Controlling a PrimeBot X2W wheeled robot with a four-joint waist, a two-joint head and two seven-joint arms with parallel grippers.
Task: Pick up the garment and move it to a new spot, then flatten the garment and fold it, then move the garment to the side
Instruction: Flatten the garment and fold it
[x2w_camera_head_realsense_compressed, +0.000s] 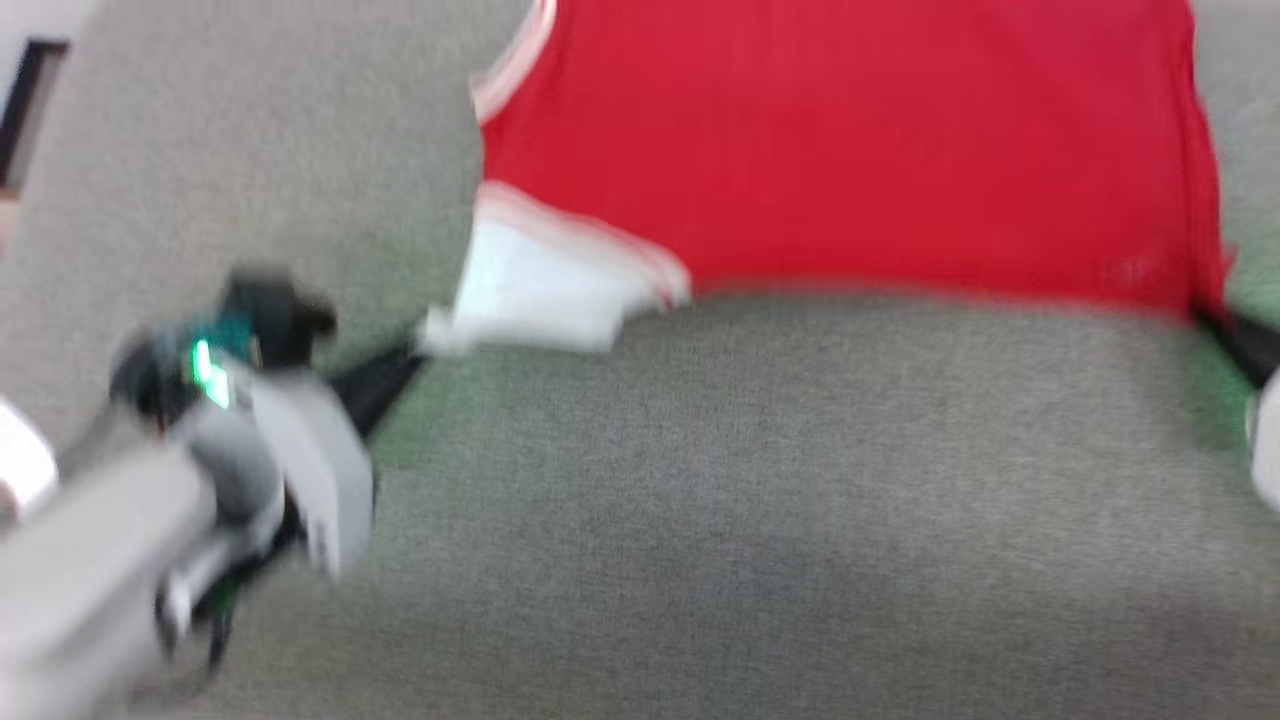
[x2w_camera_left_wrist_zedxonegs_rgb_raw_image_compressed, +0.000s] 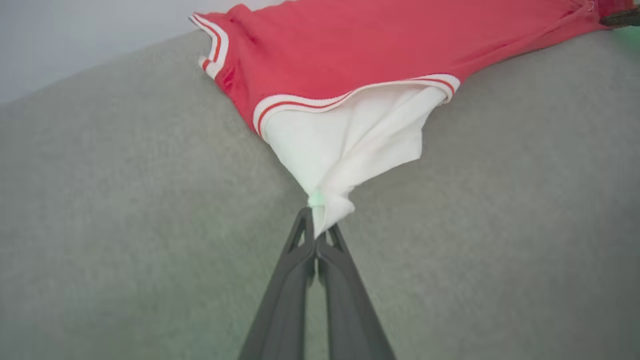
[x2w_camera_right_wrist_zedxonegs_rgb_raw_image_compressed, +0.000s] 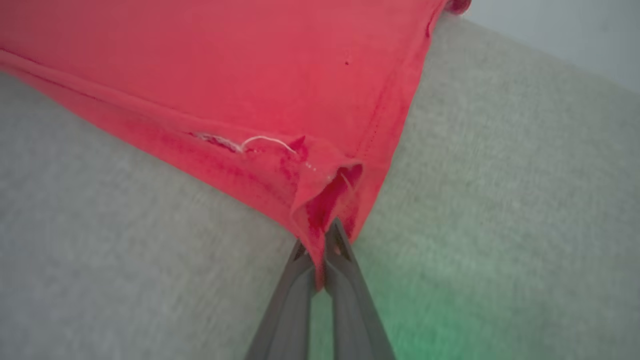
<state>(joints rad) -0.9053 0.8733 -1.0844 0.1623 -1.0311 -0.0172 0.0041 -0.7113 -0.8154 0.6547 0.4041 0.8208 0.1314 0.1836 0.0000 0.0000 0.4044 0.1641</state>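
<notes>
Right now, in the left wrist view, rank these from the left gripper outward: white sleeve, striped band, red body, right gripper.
1. white sleeve, pinched in the left gripper
2. striped band, just above
3. red body, beyond
4. right gripper, far top right

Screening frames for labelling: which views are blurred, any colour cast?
Head view: heavy motion blur, garment edges smeared. Left wrist view: sharp, faint green glow where the left gripper pinches the white sleeve. Right wrist view: mostly sharp, green cast on the grey surface beside the right gripper.
</notes>
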